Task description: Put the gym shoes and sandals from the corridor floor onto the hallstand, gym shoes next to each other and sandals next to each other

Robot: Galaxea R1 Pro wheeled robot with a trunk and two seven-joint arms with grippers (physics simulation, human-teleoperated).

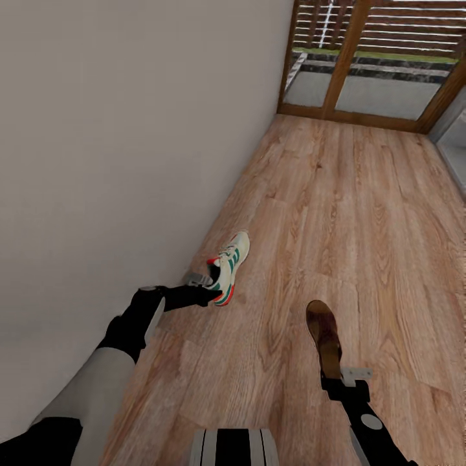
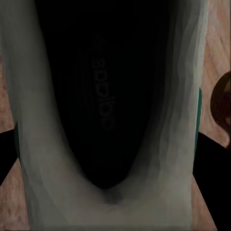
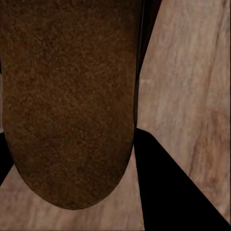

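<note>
Near wall [image 1: 116, 162], left gripper [image 1: 208, 292] pinches sneaker [image 1: 230, 265] by heel, toe pointing away. Farther from wall, right gripper [image 1: 333, 377] clamps sandal [image 1: 323, 333] heel, above floor [image 1: 362, 213].

I'm looking at a home corridor, rendered in a simulator. The floor [image 1: 336, 213] is light brown wood-grain plank and runs up the middle and right of the head view. A plain off-white wall [image 1: 116, 142] fills the left side, meeting the planks along a slanting line. At the top right stands a wood-framed glass door [image 1: 362, 58], and through the panes I see horizontal wooden slats, a green strip and grey paving outside. A grey edge [image 1: 456, 152] shows at the far right. A sneaker [image 1: 228, 266] and a sandal [image 1: 323, 336] fit a domestic entrance.
</note>
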